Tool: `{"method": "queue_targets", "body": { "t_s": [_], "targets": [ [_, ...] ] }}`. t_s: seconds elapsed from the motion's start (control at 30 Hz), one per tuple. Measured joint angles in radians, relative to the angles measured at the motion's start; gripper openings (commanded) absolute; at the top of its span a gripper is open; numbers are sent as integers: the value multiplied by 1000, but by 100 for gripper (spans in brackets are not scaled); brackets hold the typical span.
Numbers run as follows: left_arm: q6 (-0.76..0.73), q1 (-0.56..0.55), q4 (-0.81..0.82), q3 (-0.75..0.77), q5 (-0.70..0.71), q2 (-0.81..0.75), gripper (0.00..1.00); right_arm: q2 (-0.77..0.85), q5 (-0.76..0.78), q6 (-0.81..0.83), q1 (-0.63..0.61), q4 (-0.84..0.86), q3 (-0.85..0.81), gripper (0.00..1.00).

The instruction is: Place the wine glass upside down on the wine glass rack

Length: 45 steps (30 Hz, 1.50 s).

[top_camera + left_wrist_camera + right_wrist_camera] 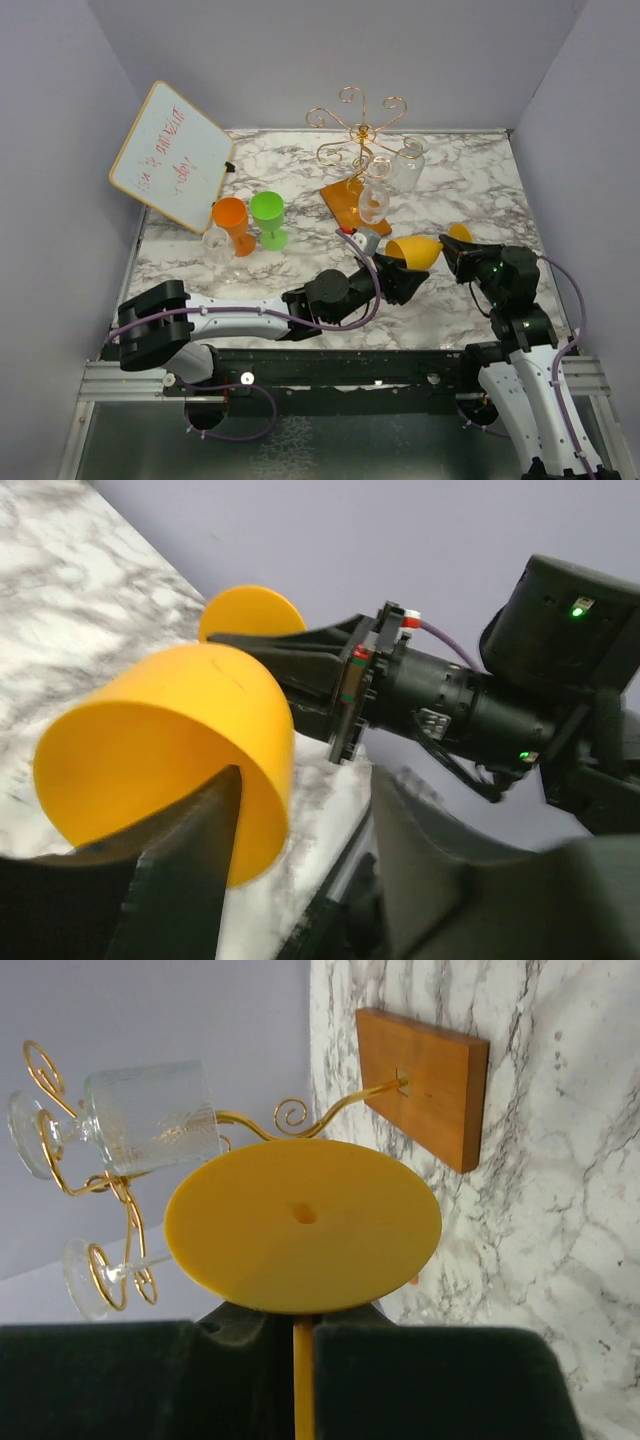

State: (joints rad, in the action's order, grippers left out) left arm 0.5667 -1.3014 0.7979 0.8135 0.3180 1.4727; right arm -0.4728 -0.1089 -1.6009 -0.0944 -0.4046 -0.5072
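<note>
A yellow wine glass [415, 250] lies on its side in the air above the front right of the table, bowl to the left and foot to the right. My right gripper [455, 255] is shut on its stem [303, 1380], just behind the round foot [300, 1225]. My left gripper [305, 790] is open at the bowl [170, 730], with one finger [190, 860] at the rim and the other well apart. The gold wire wine glass rack [360, 135] stands on its wooden base [425, 1085] at the back. Two clear glasses [150, 1115] hang on it.
A white board with red writing [172, 155] leans at the back left. An orange cup [232, 220], a green cup [268, 215] and a clear glass [218, 245] stand in front of it. Grey walls enclose the table.
</note>
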Motion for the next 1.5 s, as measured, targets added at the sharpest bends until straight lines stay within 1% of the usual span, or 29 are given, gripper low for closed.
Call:
{"method": "queue_targets", "body": {
  "t_s": [0.07,0.1,0.2,0.37,0.47,0.53,0.57,0.67,0.7,0.73,0.77,0.8,0.93,1.03,1.27,1.37,1.5],
  "targets": [
    [3,-3,-15,-10,1,-13,78,9,39,39,0,-1,0,1],
    [9,-5,-28,-11,1,-21,81,14,61,63,0,-2,-2,1],
    [8,-6,-70,-22,10,-60,87,37,127,148,0,-5,-13,1],
    [10,-6,-133,-68,11,-147,91,92,212,362,0,15,-32,1],
    [20,4,-211,-76,11,-201,91,116,242,514,0,29,-38,1],
    [35,14,-339,-37,21,-230,91,129,256,606,0,31,-42,1],
    [40,23,-416,8,31,-238,91,138,259,647,0,33,-42,1],
    [50,48,-578,132,37,-243,92,163,261,764,0,42,-42,1],
    [53,56,-607,161,29,-244,93,170,257,798,0,48,-41,1],
    [59,72,-648,193,12,-246,98,175,251,835,0,56,-40,1],
    [66,87,-678,216,-12,-246,99,180,241,872,0,69,-38,1],
    [72,102,-704,236,-39,-244,99,185,225,908,0,83,-34,1],
    [116,205,-833,341,-225,-179,99,217,169,1040,0,140,-4,1],
    [137,248,-880,355,-319,-154,99,249,111,1125,0,198,25,1],
    [167,251,-905,373,-450,-162,99,259,-75,1310,0,300,32,1],
    [189,261,-908,413,-490,-162,99,254,-144,1355,0,330,29,1],
    [227,269,-906,466,-519,-162,99,200,-242,1403,0,372,-6,1]
  ]
}}
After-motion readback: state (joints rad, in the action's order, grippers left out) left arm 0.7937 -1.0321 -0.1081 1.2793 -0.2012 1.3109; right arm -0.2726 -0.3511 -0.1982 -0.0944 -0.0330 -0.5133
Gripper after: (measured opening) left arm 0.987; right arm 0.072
